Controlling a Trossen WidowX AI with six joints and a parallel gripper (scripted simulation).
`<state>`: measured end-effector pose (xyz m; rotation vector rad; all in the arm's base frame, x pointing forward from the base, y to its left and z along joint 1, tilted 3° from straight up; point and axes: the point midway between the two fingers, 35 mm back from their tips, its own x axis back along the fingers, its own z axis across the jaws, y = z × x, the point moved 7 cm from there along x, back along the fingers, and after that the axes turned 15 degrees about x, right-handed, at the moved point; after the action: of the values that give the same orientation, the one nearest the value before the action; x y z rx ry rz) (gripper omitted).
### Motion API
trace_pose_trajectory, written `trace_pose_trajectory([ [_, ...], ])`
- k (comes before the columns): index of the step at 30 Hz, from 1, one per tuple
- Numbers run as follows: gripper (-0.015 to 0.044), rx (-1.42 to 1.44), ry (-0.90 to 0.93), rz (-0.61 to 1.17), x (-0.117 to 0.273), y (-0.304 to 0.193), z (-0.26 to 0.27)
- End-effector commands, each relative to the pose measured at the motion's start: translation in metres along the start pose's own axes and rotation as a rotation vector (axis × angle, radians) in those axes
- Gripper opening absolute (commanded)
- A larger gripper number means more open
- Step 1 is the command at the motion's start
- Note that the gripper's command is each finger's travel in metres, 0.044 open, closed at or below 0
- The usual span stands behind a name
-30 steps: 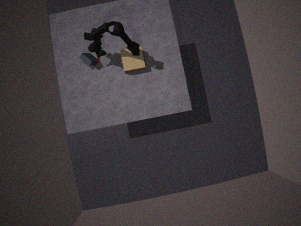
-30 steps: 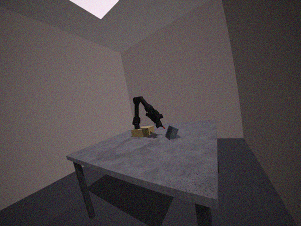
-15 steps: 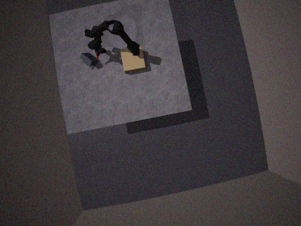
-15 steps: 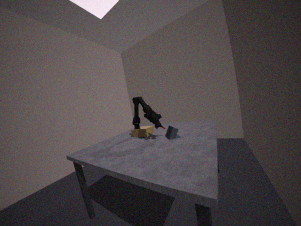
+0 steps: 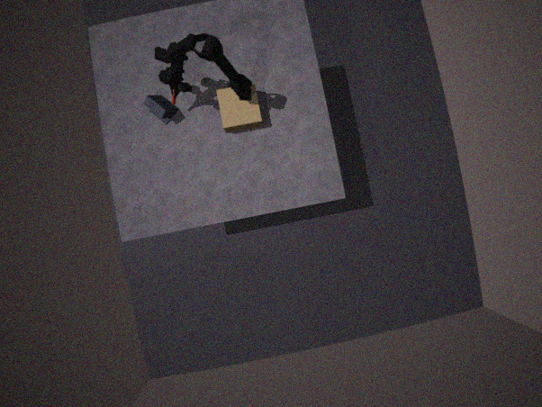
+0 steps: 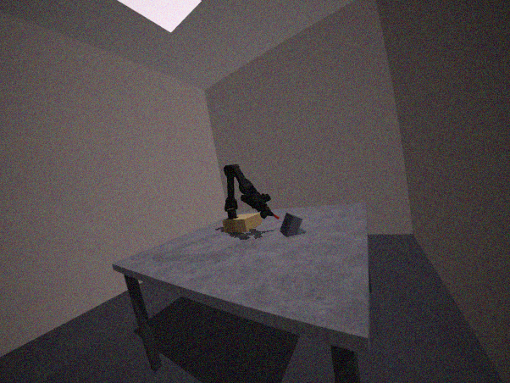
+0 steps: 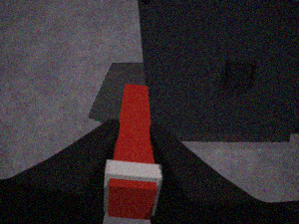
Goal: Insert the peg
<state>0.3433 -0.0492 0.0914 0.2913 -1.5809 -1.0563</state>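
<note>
Exterior view first: the largest thing is a grey, mottled, square-cornered table [image 5: 216, 171] [image 6: 271, 263] on dark legs. On it stands a jointed black robot arm [image 5: 221, 58] [image 6: 246, 186], its foot on a pale yellow, box-shaped block [image 5: 239, 113] [image 6: 242, 223]. Next in size comes a dark blue-grey block with a sloped face [image 5: 158, 107] [image 6: 291, 224] [image 7: 199, 104], resting on the table in front of the arm. In the wrist view, its one square hole [image 7: 240, 75] lies up and to the right of the peg's far end. Smaller, the black gripper [image 5: 175, 91] [image 6: 271, 215] [image 7: 133, 131] has its fingers closed on the peg. Smallest is that slim, red, flat-sided peg [image 5: 174, 97] [image 6: 276, 217] [image 7: 136, 111], held tilted above the table and outside the hole.
</note>
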Motion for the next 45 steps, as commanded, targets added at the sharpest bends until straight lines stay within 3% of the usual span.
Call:
trace_pose_trajectory([
  [1, 0.0000, 0.015, -0.013, -0.019, 0.004, -0.003, -0.003],
  [45, 0.0000, 0.158, -0.164, -0.171, 0.039, -0.045, -0.026],
])
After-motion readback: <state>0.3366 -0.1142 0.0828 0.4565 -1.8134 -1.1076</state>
